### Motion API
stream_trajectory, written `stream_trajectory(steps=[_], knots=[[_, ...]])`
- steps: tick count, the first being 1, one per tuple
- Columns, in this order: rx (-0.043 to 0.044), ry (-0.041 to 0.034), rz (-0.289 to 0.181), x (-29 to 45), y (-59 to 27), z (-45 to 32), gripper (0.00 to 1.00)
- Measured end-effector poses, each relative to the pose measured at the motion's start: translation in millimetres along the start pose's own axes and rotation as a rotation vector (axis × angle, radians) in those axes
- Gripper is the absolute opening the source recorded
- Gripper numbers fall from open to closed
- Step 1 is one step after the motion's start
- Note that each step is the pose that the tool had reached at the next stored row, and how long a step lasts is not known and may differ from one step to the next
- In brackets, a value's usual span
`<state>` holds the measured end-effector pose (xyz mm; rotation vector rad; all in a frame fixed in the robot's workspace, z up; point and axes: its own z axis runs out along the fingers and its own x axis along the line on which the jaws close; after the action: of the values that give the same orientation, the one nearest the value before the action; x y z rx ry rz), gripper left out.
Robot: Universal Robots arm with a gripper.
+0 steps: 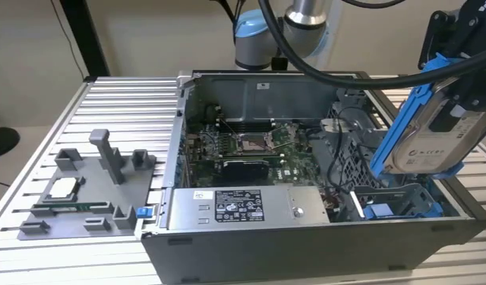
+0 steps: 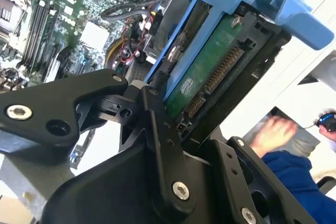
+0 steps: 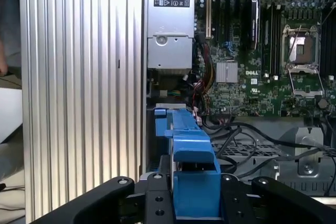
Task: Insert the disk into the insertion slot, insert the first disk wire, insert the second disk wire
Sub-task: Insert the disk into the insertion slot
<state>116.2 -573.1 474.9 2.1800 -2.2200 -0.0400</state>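
A ribbed aluminium table carries the open dark-grey metal computer case and, toward the exterior view's left, a grey plastic fixture tray. Over the case's opposite end, above loose black cables, the black gripper clamps the tilted silver disk in its blue frame.

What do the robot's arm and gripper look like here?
The arm is silver-grey tubing with a light-blue joint cap, and a thick black cable loops beside it. The gripper is matte black, its jaws on flat linkage bars with silver bolts.
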Motion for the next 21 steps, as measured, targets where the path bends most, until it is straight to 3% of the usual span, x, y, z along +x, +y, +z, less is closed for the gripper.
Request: stream_trajectory(steps=[21], knots=[[0.0, 0.0, 0.0, 0.0, -0.4, 9.4, 0.0]])
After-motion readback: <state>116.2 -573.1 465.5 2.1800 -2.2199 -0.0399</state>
